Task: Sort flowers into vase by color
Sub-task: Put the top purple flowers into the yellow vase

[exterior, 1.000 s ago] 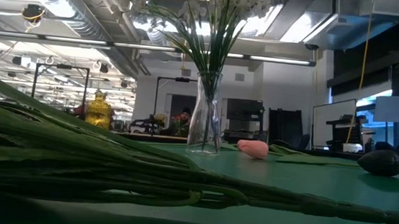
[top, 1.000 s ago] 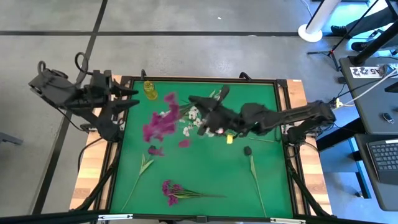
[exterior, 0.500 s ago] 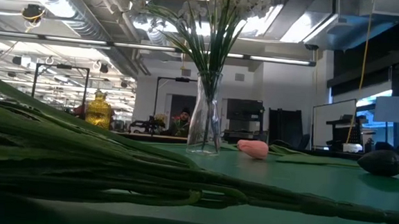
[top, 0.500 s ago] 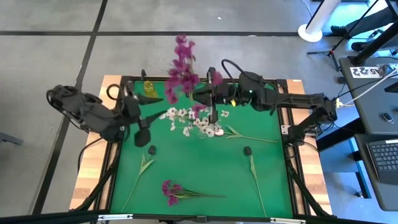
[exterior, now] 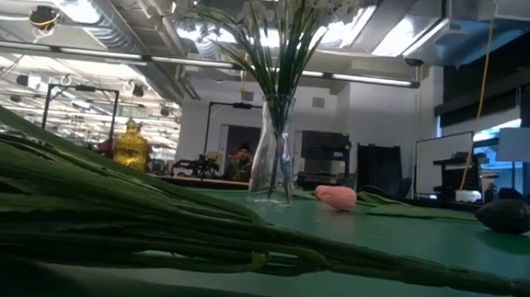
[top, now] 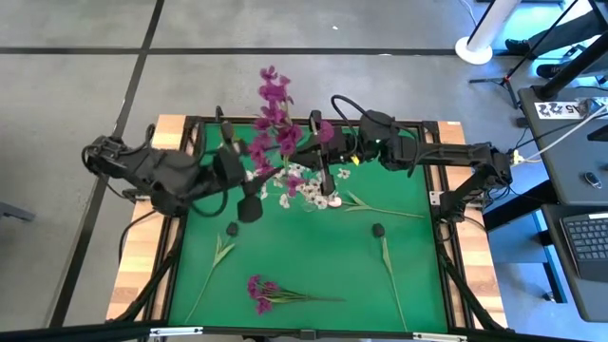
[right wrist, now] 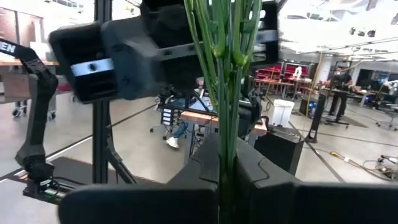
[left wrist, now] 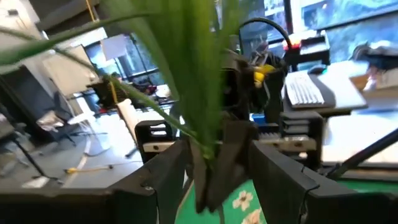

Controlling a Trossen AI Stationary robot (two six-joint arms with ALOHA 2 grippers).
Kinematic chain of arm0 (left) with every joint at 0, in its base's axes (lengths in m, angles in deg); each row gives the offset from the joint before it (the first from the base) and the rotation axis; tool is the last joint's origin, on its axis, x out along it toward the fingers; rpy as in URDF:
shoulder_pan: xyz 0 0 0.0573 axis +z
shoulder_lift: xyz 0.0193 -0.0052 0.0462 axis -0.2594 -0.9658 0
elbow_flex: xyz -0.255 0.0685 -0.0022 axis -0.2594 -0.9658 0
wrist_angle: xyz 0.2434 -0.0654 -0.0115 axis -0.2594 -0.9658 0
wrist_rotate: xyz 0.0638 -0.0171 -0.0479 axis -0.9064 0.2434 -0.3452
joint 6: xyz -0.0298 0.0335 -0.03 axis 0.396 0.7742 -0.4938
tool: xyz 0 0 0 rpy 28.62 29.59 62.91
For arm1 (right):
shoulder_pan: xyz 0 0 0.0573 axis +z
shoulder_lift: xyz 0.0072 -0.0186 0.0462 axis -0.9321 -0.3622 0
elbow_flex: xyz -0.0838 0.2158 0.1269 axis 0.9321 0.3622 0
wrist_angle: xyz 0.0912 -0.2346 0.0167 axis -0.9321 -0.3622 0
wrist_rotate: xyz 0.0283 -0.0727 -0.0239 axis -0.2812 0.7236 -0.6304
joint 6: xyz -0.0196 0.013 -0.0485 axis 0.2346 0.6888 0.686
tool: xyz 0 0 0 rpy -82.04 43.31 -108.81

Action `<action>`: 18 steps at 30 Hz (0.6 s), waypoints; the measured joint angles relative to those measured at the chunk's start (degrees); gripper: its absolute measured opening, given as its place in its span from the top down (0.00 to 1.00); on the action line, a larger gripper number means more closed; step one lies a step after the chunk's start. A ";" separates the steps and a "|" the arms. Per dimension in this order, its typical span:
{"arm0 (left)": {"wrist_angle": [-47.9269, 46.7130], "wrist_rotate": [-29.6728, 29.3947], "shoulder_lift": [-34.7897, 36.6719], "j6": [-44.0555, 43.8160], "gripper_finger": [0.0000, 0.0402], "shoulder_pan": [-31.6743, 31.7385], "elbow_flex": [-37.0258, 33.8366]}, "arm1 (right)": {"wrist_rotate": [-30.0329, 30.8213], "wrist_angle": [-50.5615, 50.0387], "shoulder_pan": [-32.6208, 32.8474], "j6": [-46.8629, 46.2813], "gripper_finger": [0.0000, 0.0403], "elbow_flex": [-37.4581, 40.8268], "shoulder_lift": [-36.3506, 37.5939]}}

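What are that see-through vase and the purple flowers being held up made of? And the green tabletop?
The vase looks like clear glass: the stems show through it and it glints. The purple flowers seem artificial, likely fabric on plastic stems, given their uniform, vivid colour. The green table surface looks like matte felt or mat, without glare.

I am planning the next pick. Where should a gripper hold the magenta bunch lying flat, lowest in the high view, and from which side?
Grip the bare green stems just right of the blossoms, coming straight down with the jaws across them. The bunch lies flat, with the blossoms on the left and the stems running right. The stems look thin and easy to pinch; the blossoms would probably crush.
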 joint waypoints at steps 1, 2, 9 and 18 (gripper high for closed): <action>0.10 1.61 0.00 -0.94 0.57 1.08 0.00 | -0.15 -0.02 0.07 0.00 0.98 0.00 0.00; 0.12 2.98 0.00 -1.68 0.57 2.17 0.00 | -0.17 -0.02 0.04 0.04 0.98 0.00 0.00; 2.14 15.34 0.00 -6.73 0.57 8.78 0.00 | -0.19 -0.02 0.07 0.05 0.98 0.00 0.00; 2.35 18.57 -1.57 -8.40 0.59 10.73 0.02 | -0.21 -0.84 0.07 0.08 0.98 0.00 0.00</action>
